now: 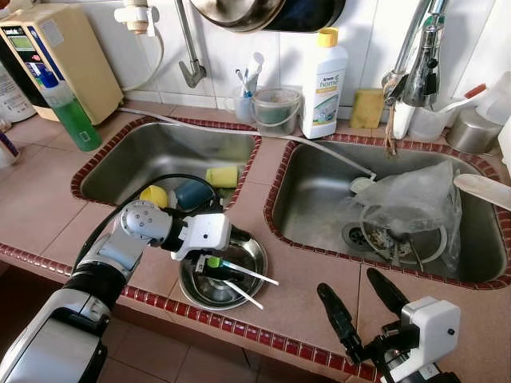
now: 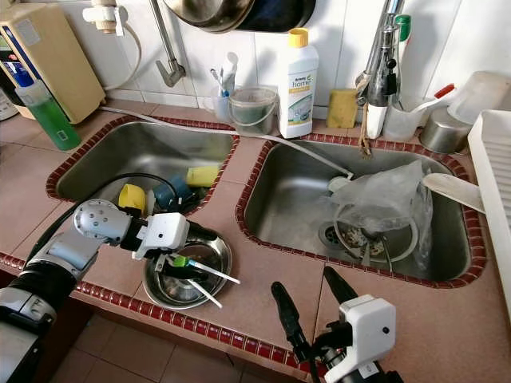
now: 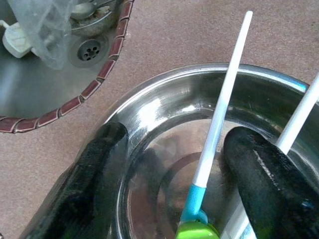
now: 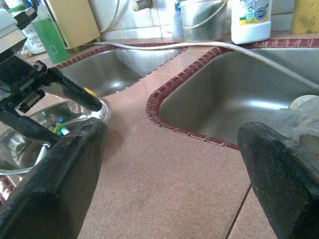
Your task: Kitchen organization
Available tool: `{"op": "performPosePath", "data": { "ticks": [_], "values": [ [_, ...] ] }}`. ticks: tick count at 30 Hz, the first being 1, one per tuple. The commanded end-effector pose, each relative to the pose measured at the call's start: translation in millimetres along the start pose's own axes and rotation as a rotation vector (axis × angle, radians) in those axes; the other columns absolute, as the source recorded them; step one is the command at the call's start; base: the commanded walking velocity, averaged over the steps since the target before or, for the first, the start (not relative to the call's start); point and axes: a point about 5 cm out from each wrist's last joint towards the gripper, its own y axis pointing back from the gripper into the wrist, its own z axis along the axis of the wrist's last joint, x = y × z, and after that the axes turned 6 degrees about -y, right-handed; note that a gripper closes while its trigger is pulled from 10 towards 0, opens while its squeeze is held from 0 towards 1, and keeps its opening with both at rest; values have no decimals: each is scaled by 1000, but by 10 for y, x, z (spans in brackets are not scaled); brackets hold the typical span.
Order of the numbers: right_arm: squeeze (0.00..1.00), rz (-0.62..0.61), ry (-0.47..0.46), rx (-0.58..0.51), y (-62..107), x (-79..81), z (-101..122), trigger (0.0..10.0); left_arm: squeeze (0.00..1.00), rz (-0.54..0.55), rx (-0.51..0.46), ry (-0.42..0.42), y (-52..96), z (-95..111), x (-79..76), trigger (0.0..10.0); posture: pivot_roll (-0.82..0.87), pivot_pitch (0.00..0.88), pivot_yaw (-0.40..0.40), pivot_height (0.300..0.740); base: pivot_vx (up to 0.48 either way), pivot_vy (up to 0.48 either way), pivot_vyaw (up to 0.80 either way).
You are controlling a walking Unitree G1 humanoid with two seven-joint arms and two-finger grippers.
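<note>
While over the steel bowl [image 1: 231, 275] — left gripper [image 1: 209, 267], jaws spread astride toothbrushes [image 3: 219, 112].

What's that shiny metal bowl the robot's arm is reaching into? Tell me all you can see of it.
The steel bowl is round, shallow and mirror-shiny, apparently stainless steel, with a thin rolled rim and a faint ring pressed into its base. It sits upright on the pinkish tiled counter, near the front edge, between the two sinks and nearer the left one. Two white-handled utensils lie in it, one with a teal and green end, their handles sticking out over the rim. The left gripper reaches inside, fingers open on either side of one handle.
</note>
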Motion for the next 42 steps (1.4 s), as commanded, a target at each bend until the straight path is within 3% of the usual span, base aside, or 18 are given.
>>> {"op": "performPosePath", "data": {
  "ticks": [1, 16, 24, 42],
  "values": [
    [0, 7, -3, -9, 2, 35, 23, 10000, 0, -90, 63, 62, -23, -157, -184, 0, -156, 86, 129, 740, 0, 0, 0],
    [0, 8, -12, -4, 19, 43, 20, 10000, 0, -118, 63, 70, -20, -148, -211, 0, -157, 93, 131, 740, 0, 0, 0],
    [0, 149, -42, 51, 30, 205, -11, 10000, 0, -119, 62, 72, -23, -134, -200, 0, -153, 96, 129, 740, 0, 0, 0],
    [0, 175, -52, 85, 56, 215, -60, 10000, 0, -117, 66, 71, -10, -132, -200, 0, -147, 97, 124, 740, 0, 0, 0]
  ]
}}
